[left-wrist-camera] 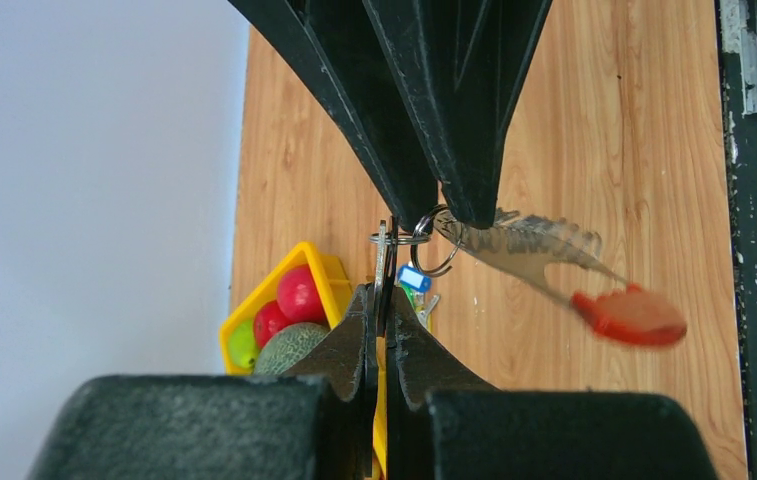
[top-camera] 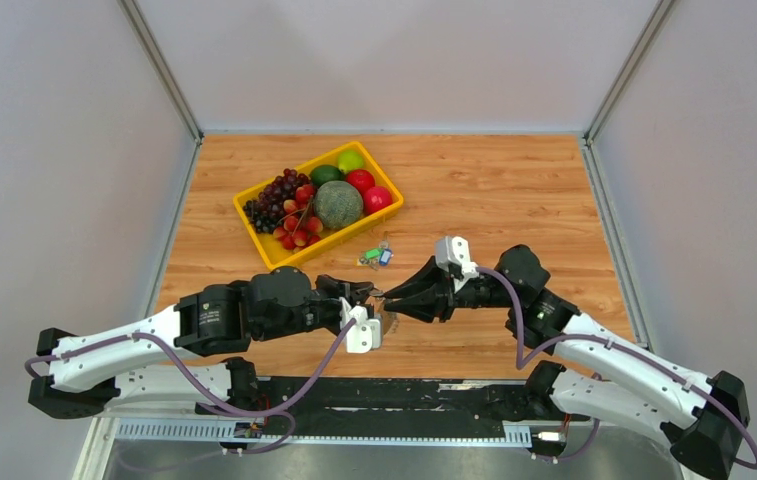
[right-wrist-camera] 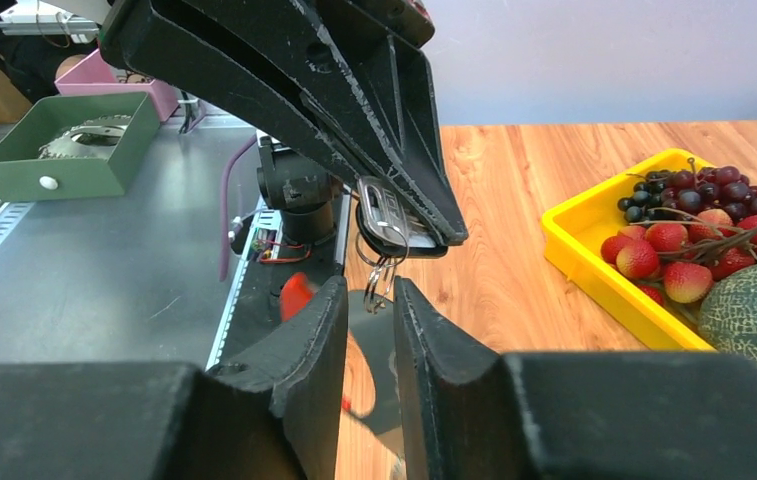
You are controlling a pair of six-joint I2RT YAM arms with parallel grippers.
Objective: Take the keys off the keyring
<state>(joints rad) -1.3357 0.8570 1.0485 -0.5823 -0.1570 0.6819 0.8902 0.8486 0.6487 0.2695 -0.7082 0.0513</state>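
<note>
Keys (left-wrist-camera: 529, 245): the silver-grey bunch is hanging in the air over the near middle of the surface (left-wrist-camera: 594, 120). It is blurred in the left wrist view. The red tag of the keyring (left-wrist-camera: 634, 315) is dangling at the low end of the bunch. No part of the bunch is being supported by the wood.

A flat silver piece (left-wrist-camera: 382, 255) is being pinched by the left end effector (left-wrist-camera: 384, 295), whose fingers are pressed together on it. A wire ring (left-wrist-camera: 434, 272), just beside that piece and leading toward the bunch, is between the open tips of the right end effector (left-wrist-camera: 444, 212). Its fingers are still closing around the wire. The two end effectors are being held tip to tip.

Step judged in hand: one key is being worked off the ring, with one part being anchored by the left arm and the other about to be by the right. The bunch and the tag are being read as joined.

Next move, as judged: the flat piece is going to need turning along the ring's coil toward its split end while the ring is being held steady. A straight pull is being judged likely to make the thin wire slip.

Further out: green- and blue-tagged pieces (top-camera: 376, 256) are lying on the surface just beyond the end effectors. A yellow tray (right-wrist-camera: 594, 268) of fruit is sitting farther back on the left.
</note>
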